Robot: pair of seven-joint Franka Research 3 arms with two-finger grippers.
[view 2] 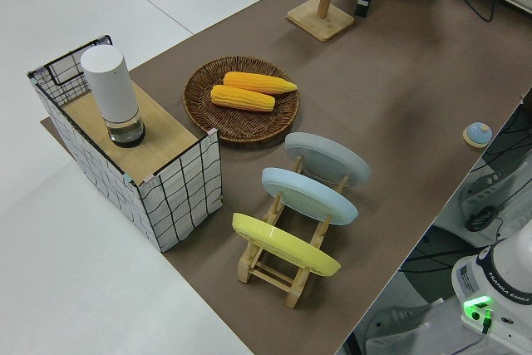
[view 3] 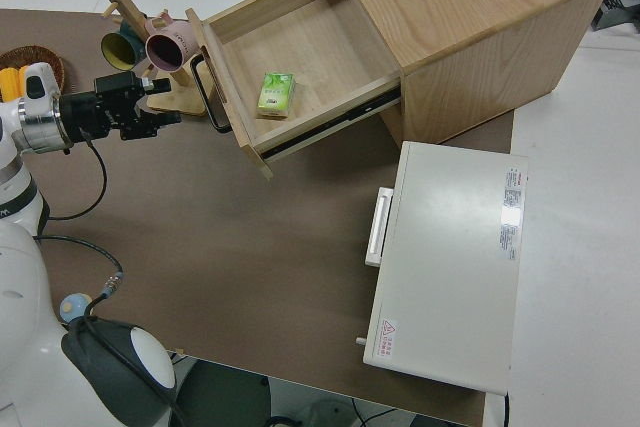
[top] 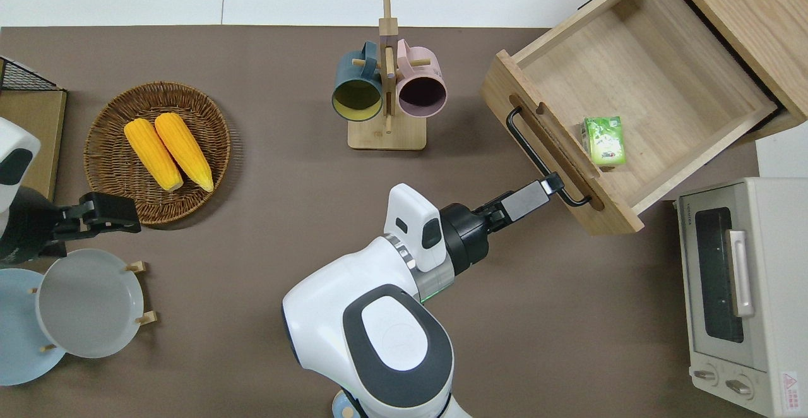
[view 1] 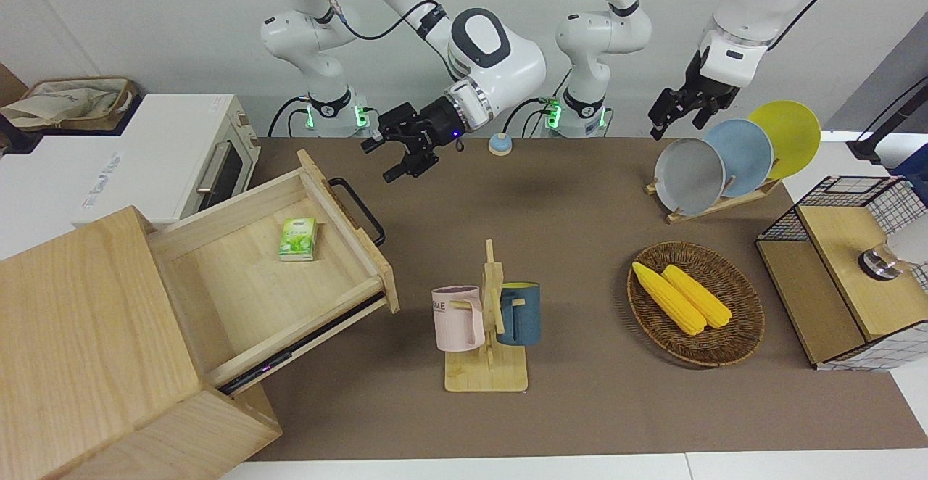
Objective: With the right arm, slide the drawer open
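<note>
Hanging in the air with fingers spread and nothing held, the right gripper sits just off the black bar handle, apart from it in the front view. The drawer stands pulled well out of the pale wooden box, a small green carton inside; opening looks done, retreat seems next. Mug rack near the gripper's side; toaster oven beside the drawer. Left arm parked.
</note>
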